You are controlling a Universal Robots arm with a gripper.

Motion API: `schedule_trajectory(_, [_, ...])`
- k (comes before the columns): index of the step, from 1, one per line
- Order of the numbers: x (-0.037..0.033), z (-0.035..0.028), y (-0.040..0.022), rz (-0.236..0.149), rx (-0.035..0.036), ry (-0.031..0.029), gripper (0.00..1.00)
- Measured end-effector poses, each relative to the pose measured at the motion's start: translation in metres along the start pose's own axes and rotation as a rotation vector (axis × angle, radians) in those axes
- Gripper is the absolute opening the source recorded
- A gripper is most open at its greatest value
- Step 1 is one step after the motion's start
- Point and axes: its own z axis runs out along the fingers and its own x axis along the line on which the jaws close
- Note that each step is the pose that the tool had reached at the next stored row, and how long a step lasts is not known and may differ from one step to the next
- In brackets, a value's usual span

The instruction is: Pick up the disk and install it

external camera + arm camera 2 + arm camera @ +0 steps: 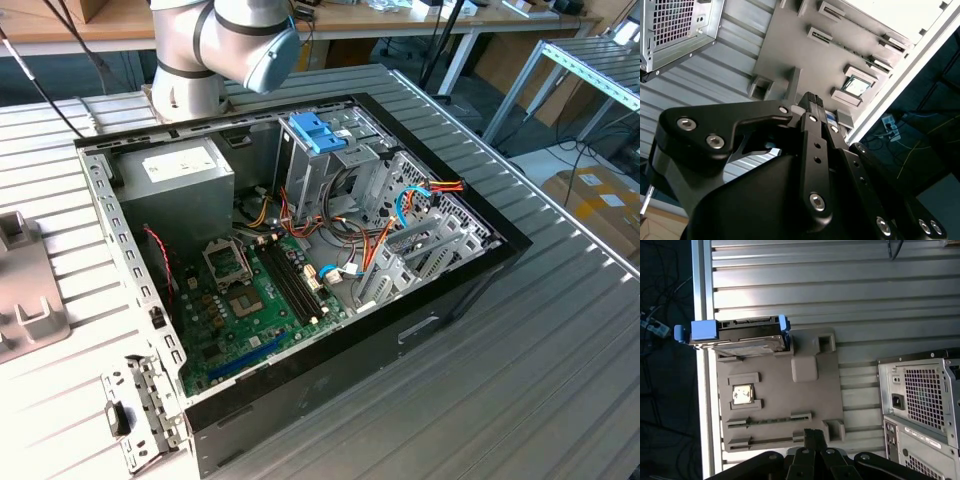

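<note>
resting on the grey tray (812, 395), blue-railed disk (746, 340); tool (813, 433) apparently pinched together, empty, apart from it

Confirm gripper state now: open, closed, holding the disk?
The gripper: closed, holding nothing. The disk lies on the grey fixture, apart from it.

Bright, even light lay over the computer case (450, 290) in the exterior view, and the shadows inside it were soft. Beside the case, toward the exterior view's left, the ribbed table (60, 420) was washed out nearly white. In the first wrist view a pale band of glare crossed the table away from the case. In the second wrist view my pincer (812, 100) was a dark mass with small glints on its screws.
</note>
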Motion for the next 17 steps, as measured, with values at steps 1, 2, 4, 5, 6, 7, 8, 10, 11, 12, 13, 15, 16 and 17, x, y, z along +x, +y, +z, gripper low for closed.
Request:
schedule_trajectory(1, [0.0010,0.0001,0.0003,0.000,0.0000,0.0000,0.11])
schedule_trajectory(2, [0.0020,0.0003,0.0006,0.000,0.0000,0.0000,0.11])
schedule_trajectory(4, [0.0042,0.0005,0.0011,0.000,0.0000,0.0001,0.11])
schedule_trajectory(5, [0.0052,0.0007,0.0013,0.000,0.0000,0.0000,0.11])
schedule_trajectory(6, [0.0063,0.0008,0.0017,0.000,0.0000,0.0000,0.11])
schedule_trajectory(7, [0.0079,0.0011,0.0022,0.000,0.0000,0.0000,0.11])
schedule_trajectory(8, [0.0094,0.0014,0.0027,0.000,0.0000,0.0000,0.11])
schedule_trajectory(10, [0.0117,0.0019,0.0031,0.000,0.0000,0.0001,0.11])
schedule_trajectory(11, [0.0128,0.0023,0.0034,0.000,0.0000,0.0000,0.11])
schedule_trajectory(12, [0.0143,0.0029,0.0037,0.000,-0.0001,0.0000,0.11])
schedule_trajectory(13, [0.0154,0.0033,0.0040,0.000,0.0000,0.0001,0.11])
schedule_trajectory(15, [0.0179,0.0045,0.0046,0.000,0.0000,0.0000,0.11])
schedule_trajectory(16, [0.0187,0.0048,0.0048,0.000,0.0000,0.0001,0.11])
schedule_trajectory(17, [0.0198,0.0052,0.0051,0.000,0.0001,0.0002,0.11])
